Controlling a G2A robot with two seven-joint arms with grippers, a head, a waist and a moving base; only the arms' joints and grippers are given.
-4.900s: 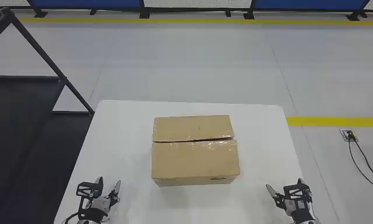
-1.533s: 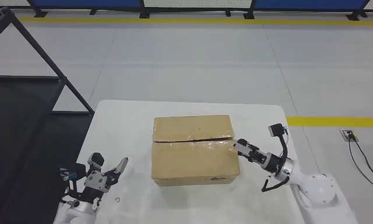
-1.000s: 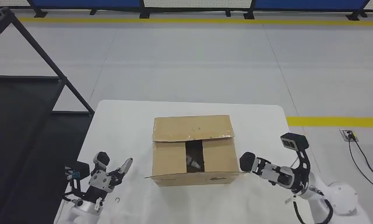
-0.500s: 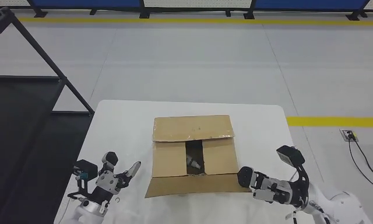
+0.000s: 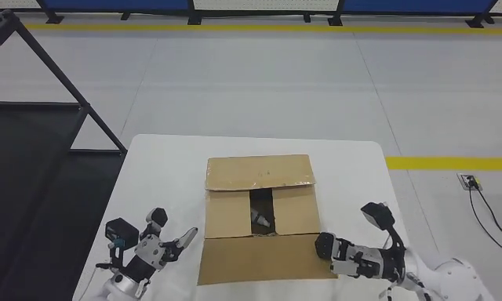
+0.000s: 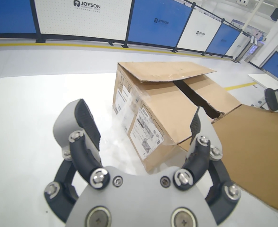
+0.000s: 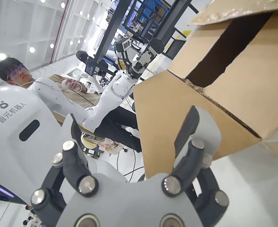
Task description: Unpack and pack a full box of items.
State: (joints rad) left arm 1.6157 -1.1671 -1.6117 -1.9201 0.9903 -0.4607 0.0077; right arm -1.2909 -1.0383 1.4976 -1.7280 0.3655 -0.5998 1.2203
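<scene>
The cardboard box (image 5: 259,175) stands in the middle of the white table (image 5: 161,172). Its far flap (image 6: 167,70) lies shut. Its near flap (image 5: 263,259) is folded out flat towards me. Between the two inner flaps, a dark gap shows a pale item (image 5: 263,217) inside. My right gripper (image 5: 324,249) is at the near flap's right corner, open, with the flap's edge (image 7: 153,119) between its fingers. My left gripper (image 5: 174,229) (image 6: 141,112) hovers open beside the box's left front corner, apart from it, holding nothing.
A black metal frame (image 5: 55,74) stands on the floor off the table's left side. The folded-out flap ends a little short of the table's front edge. Bare table lies left, right and behind the box.
The near flap has swung from shut to folded out flat, with my right gripper following its right corner towards me. My left gripper has crept closer to the box.
</scene>
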